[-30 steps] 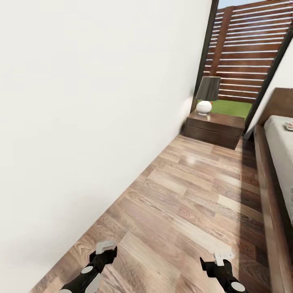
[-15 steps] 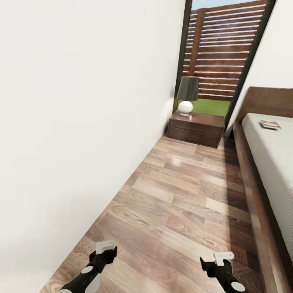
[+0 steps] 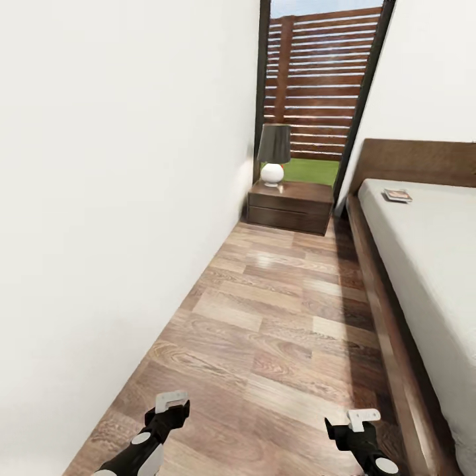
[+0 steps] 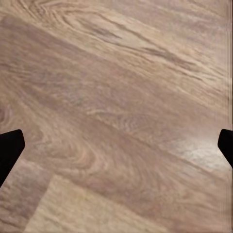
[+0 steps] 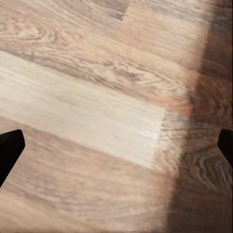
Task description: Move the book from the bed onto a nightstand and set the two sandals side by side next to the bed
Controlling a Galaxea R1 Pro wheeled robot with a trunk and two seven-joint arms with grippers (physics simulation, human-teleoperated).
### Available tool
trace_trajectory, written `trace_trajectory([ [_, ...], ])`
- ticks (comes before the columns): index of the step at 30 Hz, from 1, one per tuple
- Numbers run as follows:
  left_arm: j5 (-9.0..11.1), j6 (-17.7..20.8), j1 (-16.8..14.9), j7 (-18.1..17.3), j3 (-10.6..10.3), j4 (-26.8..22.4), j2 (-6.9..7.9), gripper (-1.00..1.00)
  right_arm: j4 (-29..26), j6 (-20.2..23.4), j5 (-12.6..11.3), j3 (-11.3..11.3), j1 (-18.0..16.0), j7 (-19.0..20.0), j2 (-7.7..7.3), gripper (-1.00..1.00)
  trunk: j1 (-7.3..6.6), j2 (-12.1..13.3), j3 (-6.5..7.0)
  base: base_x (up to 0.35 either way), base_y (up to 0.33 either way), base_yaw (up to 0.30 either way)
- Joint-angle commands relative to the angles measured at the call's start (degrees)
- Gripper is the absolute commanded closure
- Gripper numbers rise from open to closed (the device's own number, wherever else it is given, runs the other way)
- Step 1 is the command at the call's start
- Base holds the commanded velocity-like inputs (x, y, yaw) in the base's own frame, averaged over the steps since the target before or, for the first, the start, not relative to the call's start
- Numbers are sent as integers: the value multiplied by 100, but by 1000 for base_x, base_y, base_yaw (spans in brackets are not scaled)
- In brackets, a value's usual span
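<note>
Book (image 3: 398,195) on the bed's (image 3: 423,264) grey mattress at two o'clock, nightstand (image 3: 289,206) with lamp (image 3: 273,154) at twelve, left gripper (image 3: 170,400) and right gripper (image 3: 363,417) spread wide, empty, low over plank floor (image 3: 277,317), well apart from book.

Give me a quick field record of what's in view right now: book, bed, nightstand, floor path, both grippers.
book: small thin paperback, lying flat on the mattress near the headboard
bed: low dark brown wood frame with light grey mattress, along the right of the head view
nightstand: low dark brown drawer stand at the far end, between white wall and bed
on nightstand: lamp with white round base and dark shade
floor path: wood plank floor leading to the nightstand
left gripper: open, holding nothing
right gripper: open, holding nothing
</note>
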Motion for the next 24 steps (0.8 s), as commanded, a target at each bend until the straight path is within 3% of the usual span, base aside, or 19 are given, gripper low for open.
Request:
trace_trajectory([
  [1,46,-18,-2,27,-47,-5,2,-100,7,-25,-61,39,-5,-2,-6,-100,-1,-2,-4,141,81,-269],
  [11,43,-7,-2,27,-49,-23,-2,-100,7,-22,-61,39,-5,-7,-6,-100,-1,-2,-4,265,163,-257],
  [24,43,-5,-2,27,-50,-23,0,-100,8,-19,-52,39,-5,-6,-6,-100,-1,-2,-4,308,154,-139],
])
